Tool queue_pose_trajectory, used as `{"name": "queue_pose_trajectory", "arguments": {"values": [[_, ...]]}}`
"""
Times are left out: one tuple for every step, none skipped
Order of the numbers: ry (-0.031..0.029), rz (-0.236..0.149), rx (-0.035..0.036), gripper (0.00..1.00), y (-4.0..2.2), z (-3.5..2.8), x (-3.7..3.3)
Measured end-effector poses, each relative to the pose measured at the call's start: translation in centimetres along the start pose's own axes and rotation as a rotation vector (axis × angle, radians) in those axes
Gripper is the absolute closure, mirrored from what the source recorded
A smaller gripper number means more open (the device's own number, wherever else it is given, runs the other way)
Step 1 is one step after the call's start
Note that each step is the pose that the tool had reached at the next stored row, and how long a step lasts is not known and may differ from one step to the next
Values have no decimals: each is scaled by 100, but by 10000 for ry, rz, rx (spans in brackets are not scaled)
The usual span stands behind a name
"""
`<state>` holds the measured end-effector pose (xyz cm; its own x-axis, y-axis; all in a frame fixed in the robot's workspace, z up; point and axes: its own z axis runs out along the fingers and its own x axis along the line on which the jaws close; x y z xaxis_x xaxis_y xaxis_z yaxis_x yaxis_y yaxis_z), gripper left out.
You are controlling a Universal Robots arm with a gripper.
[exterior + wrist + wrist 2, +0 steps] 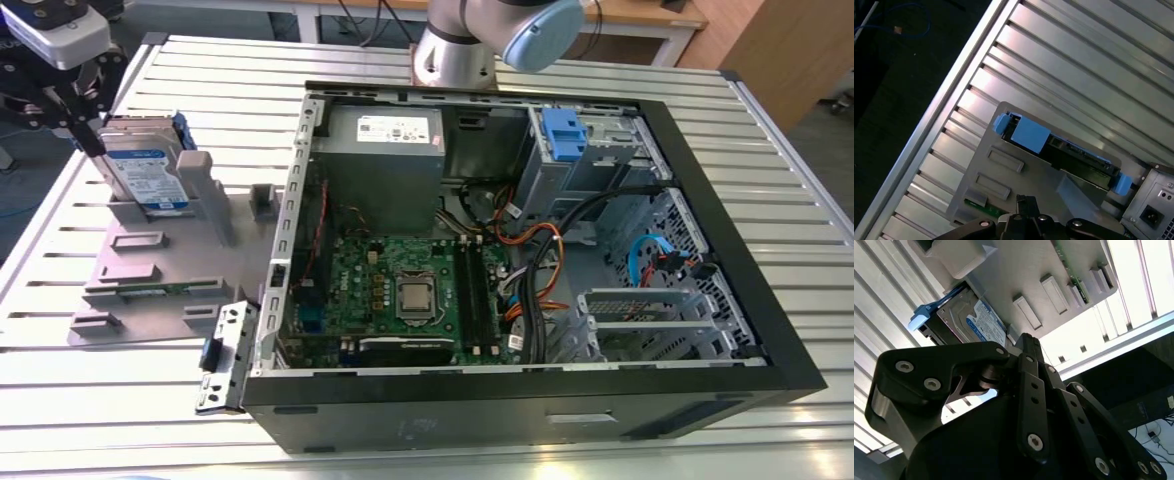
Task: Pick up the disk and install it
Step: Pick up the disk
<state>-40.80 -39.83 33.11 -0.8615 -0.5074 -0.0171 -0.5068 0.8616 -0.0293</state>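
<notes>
Computer case (534, 385): lies on its side on the slatted table (120, 400) with the side panel off. I judge it is laid this way so the inside can be reached from above.
Motherboard (414, 290): flat on the case floor, with cable bundles beside it toward the exterior view's right.
Metal bracket (220, 355): loose on the table, just outside the case wall.
Grey fixture (147, 270): a plate with raised blocks, beside the case on the exterior view's left. It looks made to present parts in known poses.
Disk (140, 170): stands on edge in a slot at the fixture's far end, not yet installed. Its label (979, 322) shows in the second wrist view and its blue carrier (1029, 135) in the first. Its upper edge is free, probably for gripping.
Gripper (91, 138): hangs over the fixture, its tip (1025, 340) just beside the disk. The jaws look pressed together with nothing between them. I cannot tell whether it touches the disk.
Drive bay (567, 135): at the case's far corner, with a blue part in it.
Arm base (461, 45): behind the case.
</notes>
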Motion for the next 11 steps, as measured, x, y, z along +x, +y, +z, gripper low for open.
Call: {"name": "queue_pose_trajectory", "arguments": {"values": [[-2,-58,-1,89,0,0,0],[-4,-117,-2,89,0,0,0],[-6,-176,-3,89,0,0,0],[-7,-239,-4,89,0,0,0],[-10,-305,-5,89,0,0,0],[-11,-369,-7,89,0,0,0],[-13,-431,-8,89,0,0,0],[-15,-492,-9,89,0,0,0],[-17,-559,-10,89,0,0,0],[-18,-623,-11,89,0,0,0],[-21,-687,-12,89,0,0,0]]}}
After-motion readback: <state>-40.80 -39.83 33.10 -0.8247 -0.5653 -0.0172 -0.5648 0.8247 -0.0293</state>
